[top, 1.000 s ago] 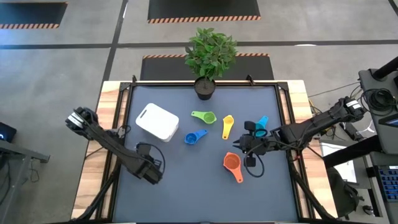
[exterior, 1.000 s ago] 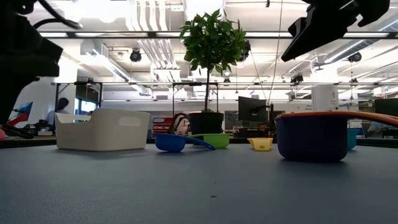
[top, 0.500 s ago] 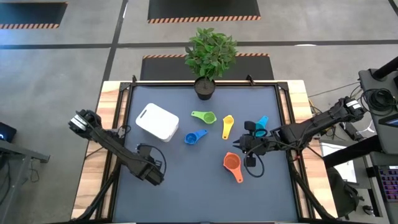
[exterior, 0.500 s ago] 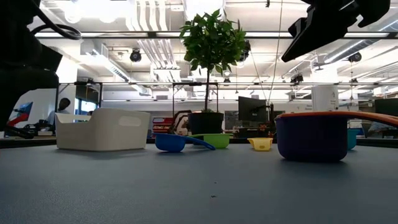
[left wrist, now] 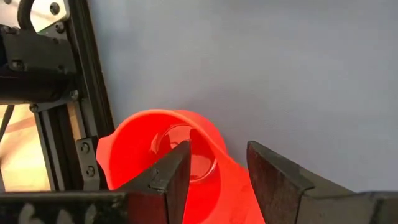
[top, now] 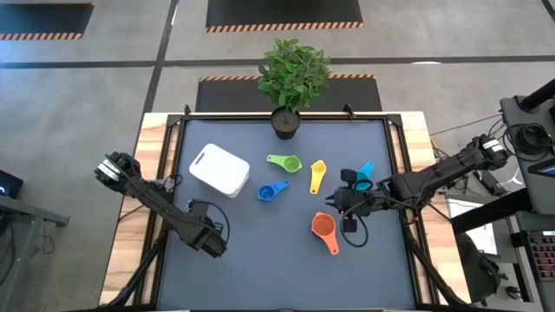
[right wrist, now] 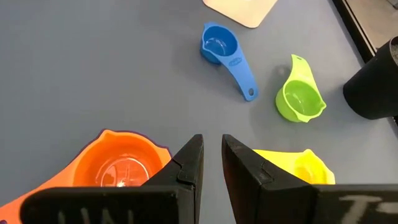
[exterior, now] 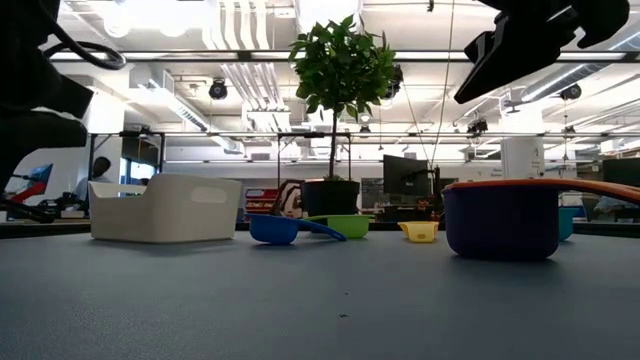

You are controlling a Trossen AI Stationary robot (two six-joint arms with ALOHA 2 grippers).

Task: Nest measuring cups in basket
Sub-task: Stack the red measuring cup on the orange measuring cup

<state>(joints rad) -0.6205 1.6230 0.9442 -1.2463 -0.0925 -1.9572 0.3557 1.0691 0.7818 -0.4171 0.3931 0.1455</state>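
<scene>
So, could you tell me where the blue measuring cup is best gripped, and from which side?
Grip the blue measuring cup by its flat handle, coming straight down from above. It sits tipped on the table, its handle sloping down toward the yellow cup, with open mat on both sides of it; the round bowl would probably slip between two fingers.

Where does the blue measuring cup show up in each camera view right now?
High view: the blue measuring cup lies mid-table, just right of the basket.
Low view: it sits right of the basket, in front of the green cup.
Left wrist view: not in it.
Right wrist view: it lies beyond the right claw, beside the green cup.
Shared landmark: the green cup.
</scene>
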